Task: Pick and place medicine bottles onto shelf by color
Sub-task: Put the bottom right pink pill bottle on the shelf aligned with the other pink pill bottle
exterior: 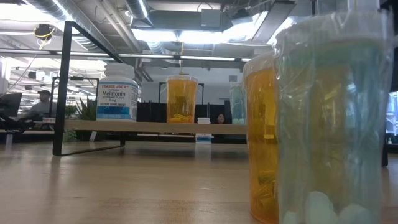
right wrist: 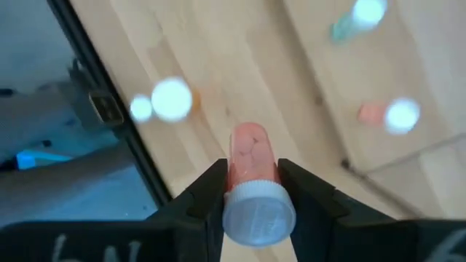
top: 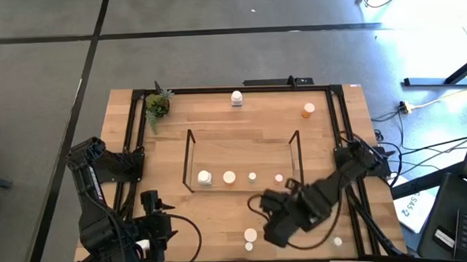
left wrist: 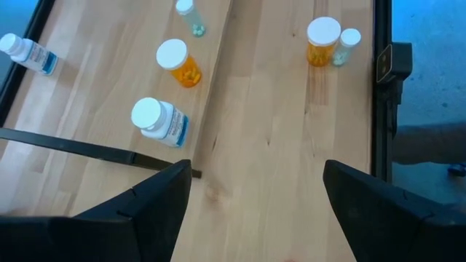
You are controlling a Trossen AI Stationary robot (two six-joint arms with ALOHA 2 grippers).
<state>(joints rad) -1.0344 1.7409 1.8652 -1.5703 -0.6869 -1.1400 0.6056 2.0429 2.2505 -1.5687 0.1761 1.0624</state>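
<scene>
The right gripper is clenched on a pink bottle, its white cap toward the wrist camera, held above the table just in front of the shelf's right end. On the shelf stand four bottles in a row: a white one at the left end, an orange one beside it, a tiny teal one, and what looks like a small pink one near the right end, blurred in the right wrist view. In front of the shelf, near the table's front edge, an orange bottle and a tiny teal bottle stand just beside each other. Behind the shelf stand another white bottle and, off to the right, another orange one. The left gripper waits with fingers spread, in front of the shelf's left end.
</scene>
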